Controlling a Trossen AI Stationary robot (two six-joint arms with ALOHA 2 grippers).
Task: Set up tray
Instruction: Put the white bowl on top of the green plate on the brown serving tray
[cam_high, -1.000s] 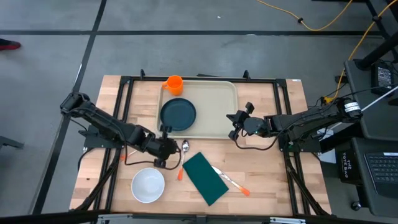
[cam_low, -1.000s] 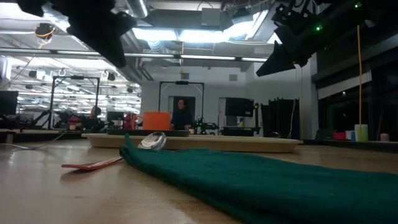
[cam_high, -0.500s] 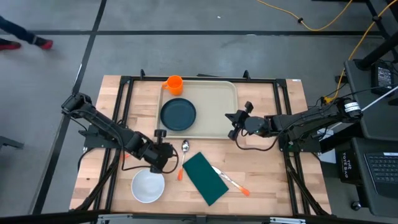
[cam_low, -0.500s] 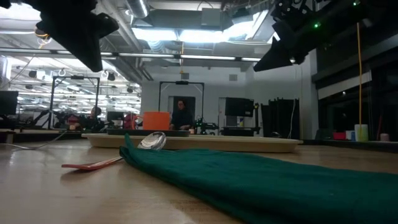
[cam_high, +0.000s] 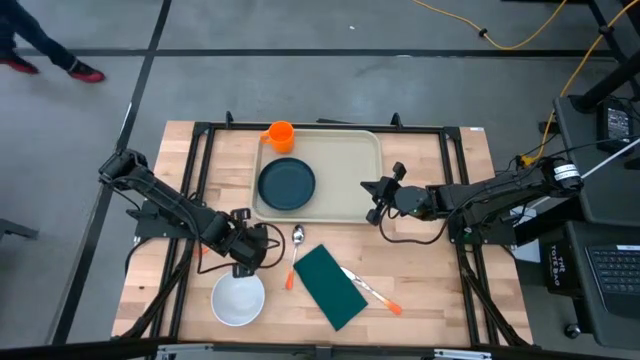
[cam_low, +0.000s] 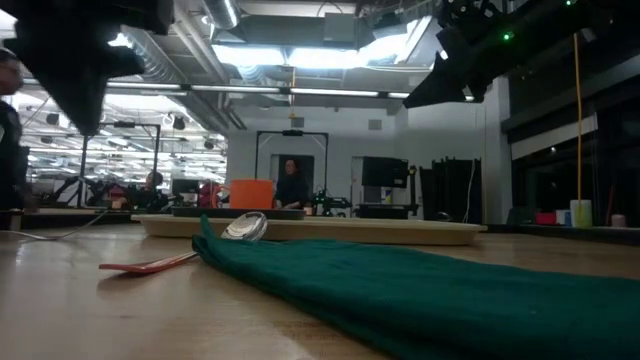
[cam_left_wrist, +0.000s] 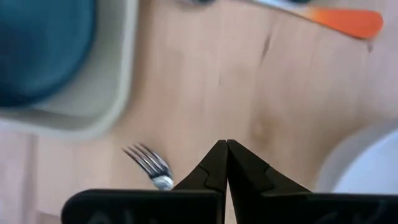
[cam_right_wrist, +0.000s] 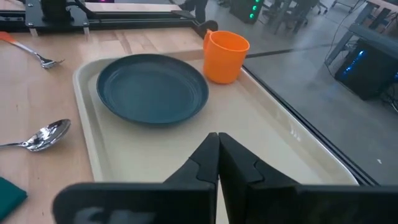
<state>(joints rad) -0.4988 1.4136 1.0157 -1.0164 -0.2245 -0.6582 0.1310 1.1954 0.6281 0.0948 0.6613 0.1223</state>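
Just ahead of right gripper (cam_right_wrist: 217, 138) closed jaws, tray (cam_right_wrist: 261, 118)

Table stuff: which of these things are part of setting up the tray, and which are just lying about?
Part of the job:
- tray, holding the dark plate and orange cup
- white bowl, spoon, fork, green napkin, all on the table beside the tray

Just lying about:
- yellow cable on the floor
- person walking past
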